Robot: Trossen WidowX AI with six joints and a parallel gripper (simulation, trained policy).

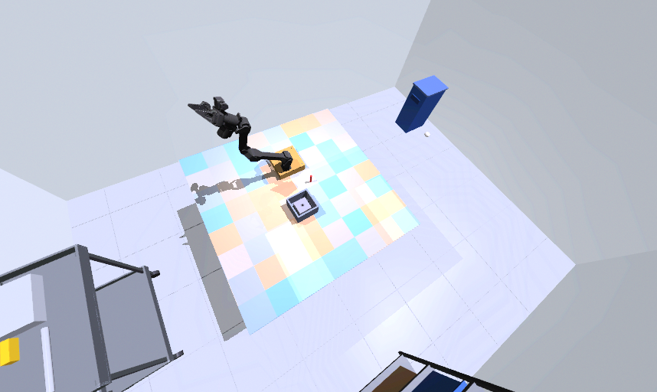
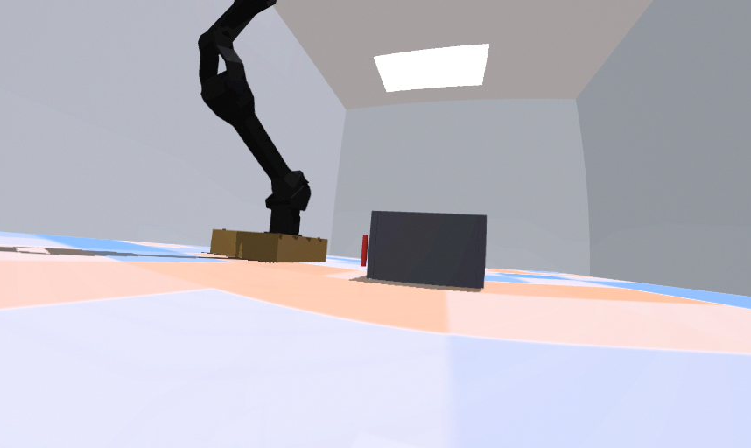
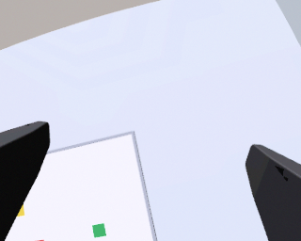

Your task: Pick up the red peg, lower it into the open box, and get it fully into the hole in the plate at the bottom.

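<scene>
The red peg [image 1: 311,178] [image 2: 364,250] stands upright on the mat, between the arm's base and the box. The open box [image 1: 293,213] [image 2: 427,249] is dark grey and stands on the mat. In the top view the plate [image 1: 297,208] shows at its bottom, with a small dark hole near the middle. My gripper [image 1: 197,109] [image 3: 150,144] is open and empty, its fingers wide apart. It is raised high, far from the peg and the box, and points away from them. In the exterior view the gripper is out of frame.
The arm stands on an orange-brown base block [image 1: 290,170] [image 2: 303,250] beside the peg. A blue bin [image 1: 420,107] stands at the far right, with a small white ball [image 1: 427,134] near it. A grey rack [image 1: 82,302] is at the lower left. A whiteboard [image 3: 75,188] hangs on the wall.
</scene>
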